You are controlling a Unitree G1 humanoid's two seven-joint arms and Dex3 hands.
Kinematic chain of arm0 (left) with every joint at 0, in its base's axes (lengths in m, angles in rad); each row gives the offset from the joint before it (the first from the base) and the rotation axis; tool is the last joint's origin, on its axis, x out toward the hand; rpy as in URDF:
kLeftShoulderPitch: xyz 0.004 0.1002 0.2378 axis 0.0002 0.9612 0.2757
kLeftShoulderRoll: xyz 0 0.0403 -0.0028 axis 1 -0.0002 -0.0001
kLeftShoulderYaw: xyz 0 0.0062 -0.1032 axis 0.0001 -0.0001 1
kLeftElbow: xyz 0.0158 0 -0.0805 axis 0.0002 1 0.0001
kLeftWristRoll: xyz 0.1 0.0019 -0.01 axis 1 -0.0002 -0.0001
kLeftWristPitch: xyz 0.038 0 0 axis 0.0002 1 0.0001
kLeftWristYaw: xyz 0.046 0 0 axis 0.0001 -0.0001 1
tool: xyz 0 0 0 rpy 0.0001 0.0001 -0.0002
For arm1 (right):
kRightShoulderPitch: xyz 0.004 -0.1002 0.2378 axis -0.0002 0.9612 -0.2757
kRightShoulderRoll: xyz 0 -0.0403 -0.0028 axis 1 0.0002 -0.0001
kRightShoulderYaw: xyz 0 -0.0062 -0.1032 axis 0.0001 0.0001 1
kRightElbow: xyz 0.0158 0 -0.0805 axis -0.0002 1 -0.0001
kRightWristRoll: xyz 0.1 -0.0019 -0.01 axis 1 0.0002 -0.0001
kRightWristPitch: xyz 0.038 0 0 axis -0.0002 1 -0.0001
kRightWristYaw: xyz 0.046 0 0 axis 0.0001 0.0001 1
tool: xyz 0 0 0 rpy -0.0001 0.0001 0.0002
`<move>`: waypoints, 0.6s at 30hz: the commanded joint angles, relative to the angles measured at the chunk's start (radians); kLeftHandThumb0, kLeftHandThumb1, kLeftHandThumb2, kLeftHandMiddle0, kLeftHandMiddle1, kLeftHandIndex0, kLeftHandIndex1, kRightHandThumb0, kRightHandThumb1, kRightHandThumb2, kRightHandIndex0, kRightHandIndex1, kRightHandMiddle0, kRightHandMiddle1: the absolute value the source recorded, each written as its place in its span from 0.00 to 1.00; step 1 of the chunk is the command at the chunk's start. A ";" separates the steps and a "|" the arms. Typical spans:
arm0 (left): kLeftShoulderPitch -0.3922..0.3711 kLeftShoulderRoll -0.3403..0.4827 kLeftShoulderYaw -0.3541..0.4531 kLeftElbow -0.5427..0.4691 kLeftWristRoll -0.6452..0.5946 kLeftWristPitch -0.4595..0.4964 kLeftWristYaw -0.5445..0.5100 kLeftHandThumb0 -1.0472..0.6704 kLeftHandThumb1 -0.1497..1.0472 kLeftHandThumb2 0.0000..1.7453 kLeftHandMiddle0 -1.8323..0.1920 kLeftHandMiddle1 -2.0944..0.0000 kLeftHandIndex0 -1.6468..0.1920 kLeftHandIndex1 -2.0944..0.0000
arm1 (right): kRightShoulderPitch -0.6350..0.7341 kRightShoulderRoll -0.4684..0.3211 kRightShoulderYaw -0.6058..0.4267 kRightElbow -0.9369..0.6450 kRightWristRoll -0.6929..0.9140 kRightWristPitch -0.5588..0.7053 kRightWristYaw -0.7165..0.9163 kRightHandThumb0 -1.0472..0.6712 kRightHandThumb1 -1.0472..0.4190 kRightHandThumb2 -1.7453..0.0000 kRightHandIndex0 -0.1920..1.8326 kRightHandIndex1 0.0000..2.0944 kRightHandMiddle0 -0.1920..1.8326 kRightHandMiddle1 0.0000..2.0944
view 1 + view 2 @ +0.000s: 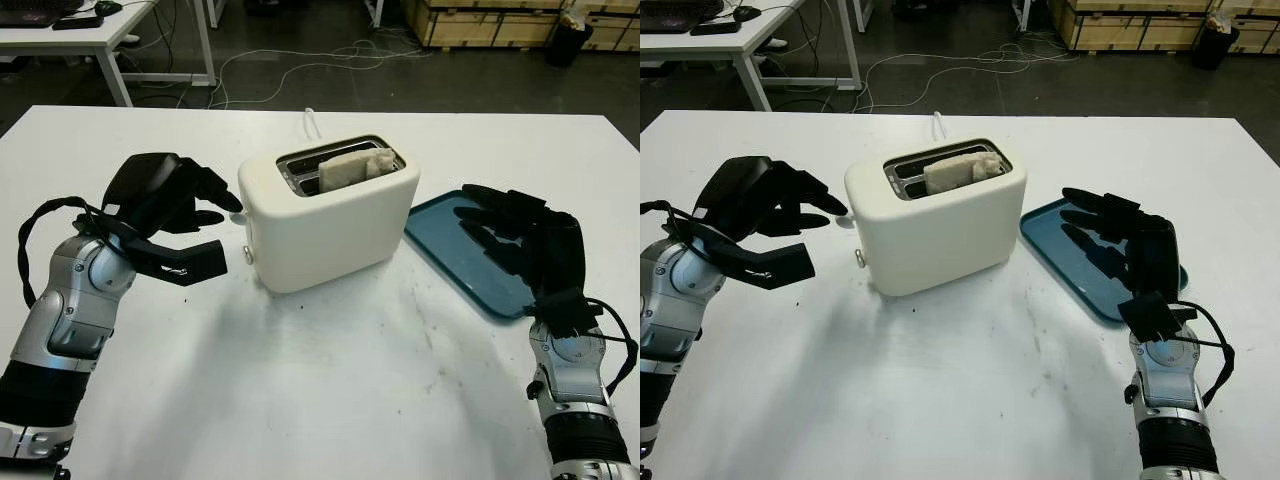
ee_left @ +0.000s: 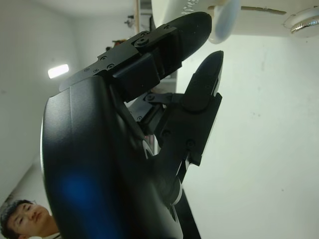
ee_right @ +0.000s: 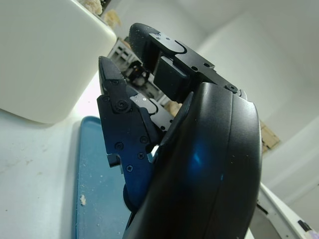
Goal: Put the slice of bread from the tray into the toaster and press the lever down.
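A cream toaster (image 1: 330, 225) stands in the middle of the white table. The slice of bread (image 1: 350, 167) stands in its slot, its top edge above the rim. My left hand (image 1: 225, 225) is open at the toaster's left end, its upper fingertips at the white lever (image 2: 224, 20), thumb lower down. Whether the fingers touch the lever I cannot tell. A small metal knob (image 1: 247, 256) sits below the lever. My right hand (image 1: 495, 225) is open above the blue tray (image 1: 445, 250), which lies right of the toaster and holds only crumbs.
A white cable (image 1: 310, 122) runs off behind the toaster. Beyond the table's far edge are a desk (image 1: 90, 35), floor cables and wooden crates (image 1: 480, 20). A person (image 2: 25, 219) is at the edge of the left wrist view.
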 commanded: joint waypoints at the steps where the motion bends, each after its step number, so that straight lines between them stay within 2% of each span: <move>1: -0.004 -0.003 -0.011 0.007 0.010 -0.002 0.008 0.55 0.74 0.00 0.44 0.35 0.16 0.99 | 0.007 0.006 -0.001 -0.020 0.013 -0.014 0.004 0.47 0.10 1.00 0.64 0.01 0.58 0.00; 18: 0.007 -0.012 -0.023 0.023 -0.001 -0.021 0.019 0.55 0.74 0.00 0.44 0.35 0.16 0.99 | 0.009 0.005 -0.005 -0.010 0.001 -0.019 -0.004 0.47 0.10 1.00 0.64 0.01 0.58 0.00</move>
